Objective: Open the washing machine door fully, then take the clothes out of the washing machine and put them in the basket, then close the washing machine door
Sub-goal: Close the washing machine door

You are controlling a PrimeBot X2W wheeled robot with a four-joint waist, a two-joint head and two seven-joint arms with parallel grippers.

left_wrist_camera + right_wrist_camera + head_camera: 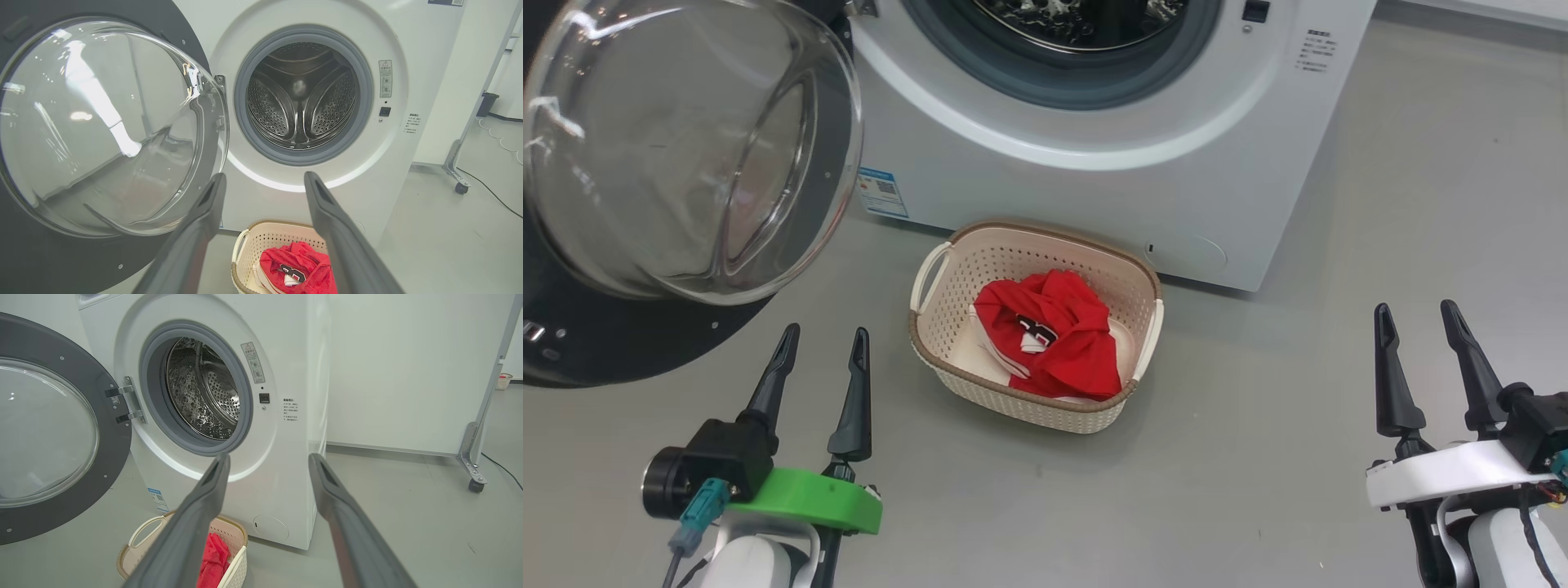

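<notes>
In the head view, the left gripper sat nearest at 7 o'clock and the right gripper at 4 o'clock, both over the grey floor. Each had its two dark fingers spread wide, gripping nothing and touching nothing.

Past their fingertips, near the middle of that view, the basket stood on the floor, nearer the left gripper but apart from both. The clothes lay bunched inside it: red cloth with white trim, and a patch of black-and-white lettering facing up.

Just behind the basket, at 12 o'clock, rose the washing machine. Its white front was close to the basket's far rim, though whether the two touched could not be told.

The washing machine door hung open at 10 o'clock, hinged on the left of the opening. Its clear glass bowl bulged toward the robot inside the wide black rim. The left gripper's fingertips pointed up at its lower edge but were apart from it.

Farthest in, in the left wrist view at 12 o'clock, the grey seal ringed the perforated steel drum, whose ribs and back wall were in plain sight.
</notes>
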